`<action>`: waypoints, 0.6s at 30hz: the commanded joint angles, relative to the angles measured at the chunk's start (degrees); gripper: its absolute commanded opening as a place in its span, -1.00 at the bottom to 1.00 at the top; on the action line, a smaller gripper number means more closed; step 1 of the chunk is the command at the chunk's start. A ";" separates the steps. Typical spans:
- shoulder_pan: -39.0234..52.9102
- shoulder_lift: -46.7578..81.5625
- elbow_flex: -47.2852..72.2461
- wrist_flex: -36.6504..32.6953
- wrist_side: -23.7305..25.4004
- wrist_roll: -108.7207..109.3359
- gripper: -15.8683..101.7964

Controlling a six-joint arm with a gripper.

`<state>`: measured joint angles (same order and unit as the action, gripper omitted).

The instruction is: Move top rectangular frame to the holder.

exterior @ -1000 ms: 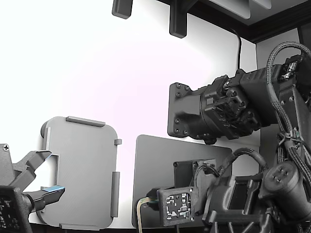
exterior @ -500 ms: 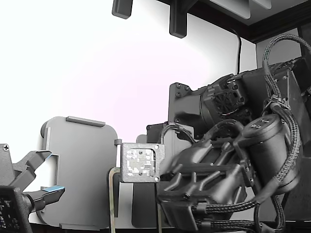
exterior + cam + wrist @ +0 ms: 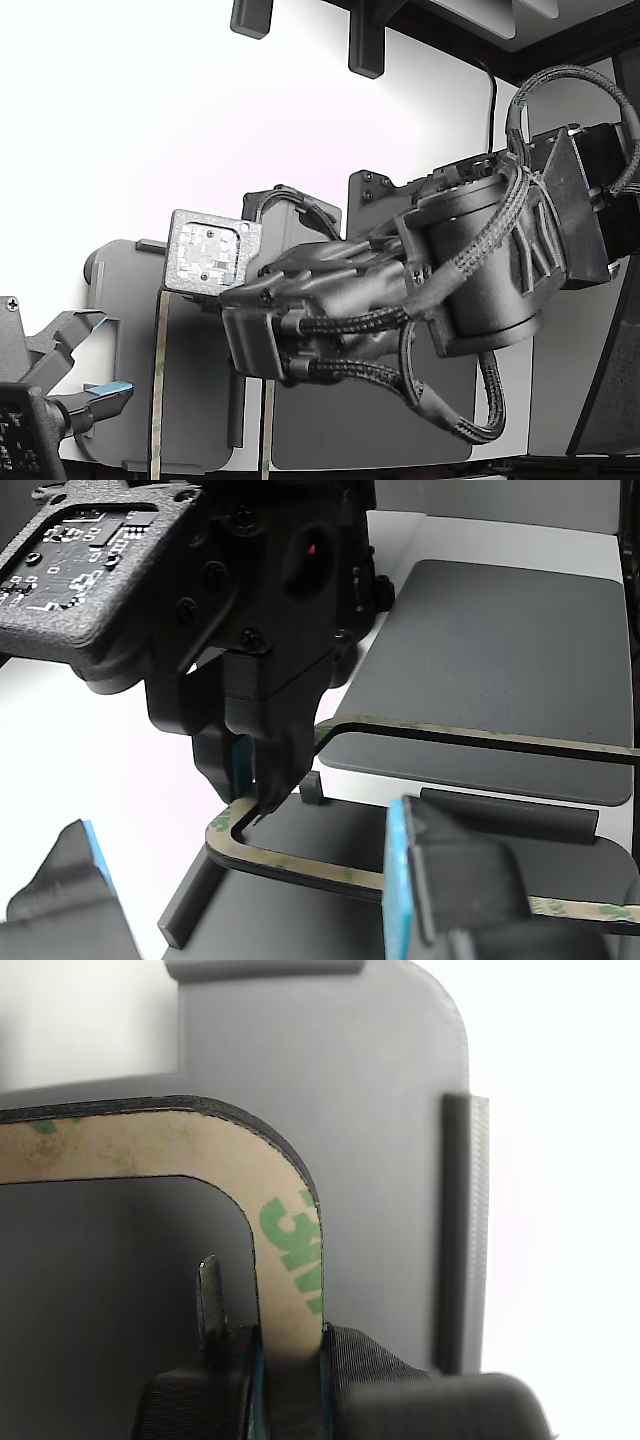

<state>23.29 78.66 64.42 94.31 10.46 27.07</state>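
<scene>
White tabletop [image 3: 300, 130] fills the background, bearing a light grey rounded-rectangle holder tray [image 3: 370, 1120] with raised tabs along its edges and, just beside it, a darker grey flat mat [image 3: 500, 650]; a black robot arm [image 3: 480, 260] with braided cables reaches across toward the exterior view's left. Its black gripper [image 3: 262, 780] is clamped on one short side of the thin beige-tan rectangular frame [image 3: 290, 1250] with green mottling; the frame hangs over the tray, its corner near a side tab [image 3: 465, 1230]; whether it touches the tray cannot be told.
</scene>
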 commanded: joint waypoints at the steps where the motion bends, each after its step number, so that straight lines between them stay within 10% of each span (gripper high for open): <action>1: -2.20 1.23 -1.93 0.53 -0.97 -1.14 -0.91; 18: -6.77 -6.15 -8.88 0.53 -3.08 -6.68 -0.91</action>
<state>17.40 71.54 57.39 94.31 7.12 20.21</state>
